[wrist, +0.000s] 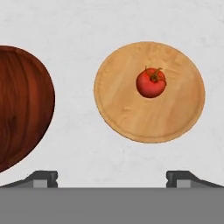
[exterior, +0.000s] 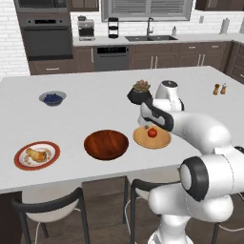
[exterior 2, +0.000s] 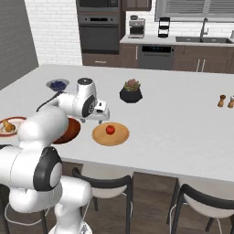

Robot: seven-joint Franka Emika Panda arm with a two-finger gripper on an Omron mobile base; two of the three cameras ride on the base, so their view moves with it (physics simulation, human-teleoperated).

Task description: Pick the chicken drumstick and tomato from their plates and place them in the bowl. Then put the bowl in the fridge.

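We are holding our jaws spread wide with nothing between them, the gripper (wrist: 112, 177) hanging above the white counter (wrist: 74, 35) between the bowl (wrist: 19, 105) and the wooden plate (wrist: 131, 118). The tomato (wrist: 151, 83) is sitting on that plate, a little off centre, stem up. The bowl is lying empty just beside the plate. Further to the left, the chicken drumstick (exterior: 36, 154) is resting on the red-rimmed plate (exterior: 21, 164). Behind, a potted plant (exterior: 139, 92) and a small bowl of blueberries (exterior: 52, 98) are standing on the counter.
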